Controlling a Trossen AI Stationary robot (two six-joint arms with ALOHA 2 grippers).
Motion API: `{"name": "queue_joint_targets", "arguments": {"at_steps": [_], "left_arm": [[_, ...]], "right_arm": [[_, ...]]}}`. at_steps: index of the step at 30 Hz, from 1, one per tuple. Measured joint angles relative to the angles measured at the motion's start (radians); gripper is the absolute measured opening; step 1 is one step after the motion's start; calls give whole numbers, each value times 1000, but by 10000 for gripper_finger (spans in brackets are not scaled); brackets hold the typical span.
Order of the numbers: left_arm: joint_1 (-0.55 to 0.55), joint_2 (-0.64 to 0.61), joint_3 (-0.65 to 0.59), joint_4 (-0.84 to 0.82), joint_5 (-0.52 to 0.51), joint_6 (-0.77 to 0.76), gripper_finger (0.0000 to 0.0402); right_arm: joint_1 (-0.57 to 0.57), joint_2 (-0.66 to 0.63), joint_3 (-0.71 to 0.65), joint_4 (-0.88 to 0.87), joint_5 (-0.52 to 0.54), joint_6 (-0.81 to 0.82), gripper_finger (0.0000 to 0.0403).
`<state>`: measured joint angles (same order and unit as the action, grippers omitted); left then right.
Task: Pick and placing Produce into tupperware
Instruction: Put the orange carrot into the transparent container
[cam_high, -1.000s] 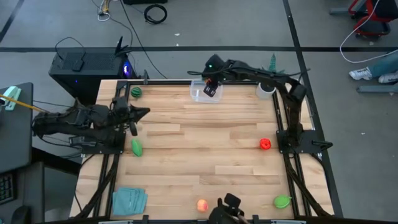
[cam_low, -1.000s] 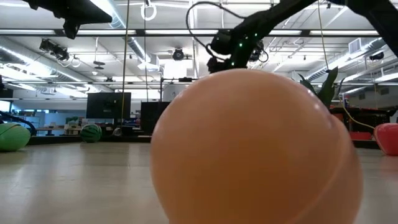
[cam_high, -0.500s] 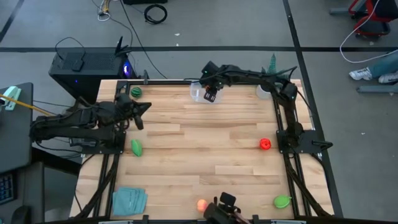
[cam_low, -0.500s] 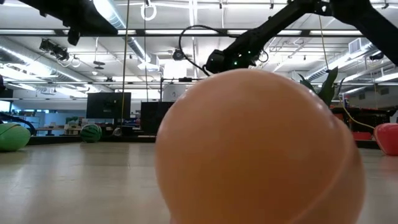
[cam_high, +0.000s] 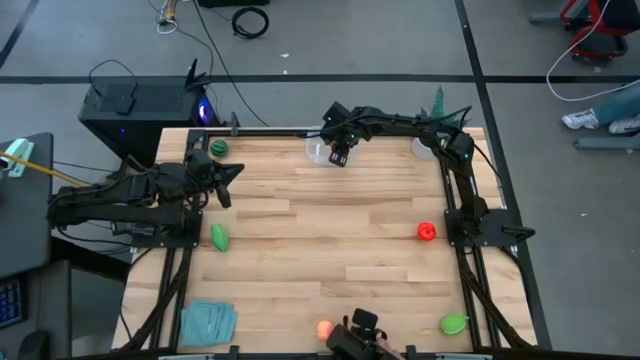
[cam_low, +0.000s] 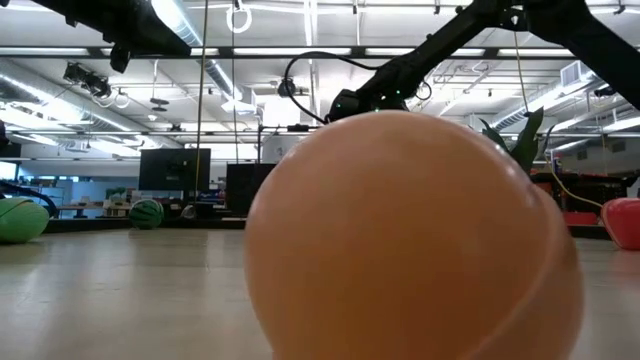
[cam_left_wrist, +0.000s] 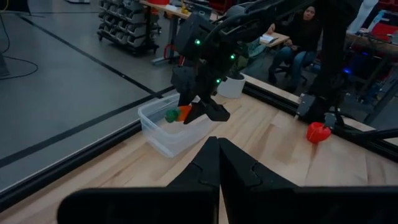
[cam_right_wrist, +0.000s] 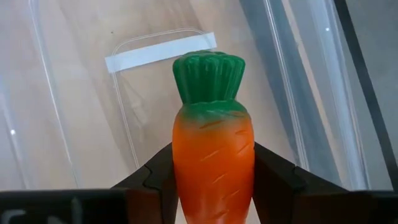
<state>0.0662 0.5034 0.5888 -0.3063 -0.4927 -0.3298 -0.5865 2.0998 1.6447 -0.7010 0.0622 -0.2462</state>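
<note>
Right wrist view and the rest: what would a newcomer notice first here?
The orange carrot with its green top, clamped in the right hand over the clear tupperware at the table's far edge. Next, the peach-orange piece filling the low view, close to that camera at the table's near edge. The left hand is shut, empty, at the left side.

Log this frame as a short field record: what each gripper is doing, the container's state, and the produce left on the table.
right gripper: shut on carrot, held over tupperware at table's far edge
left gripper: shut, empty, waiting at left side
tupperware contents: none visible apart from the held carrot
produce on table: peach-orange piece, red piece, three green pieces
other: teal cloth
</note>
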Motion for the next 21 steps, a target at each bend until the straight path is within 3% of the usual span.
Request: {"name": "queue_joint_targets", "arguments": {"at_steps": [14, 21], "left_arm": [[0, 0, 0, 1, 0, 0, 14], [0, 0, 0, 1, 0, 0, 5]], "right_arm": [[0, 0, 0, 0, 0, -12, 172], [0, 0, 0, 0, 0, -11, 204]]}}
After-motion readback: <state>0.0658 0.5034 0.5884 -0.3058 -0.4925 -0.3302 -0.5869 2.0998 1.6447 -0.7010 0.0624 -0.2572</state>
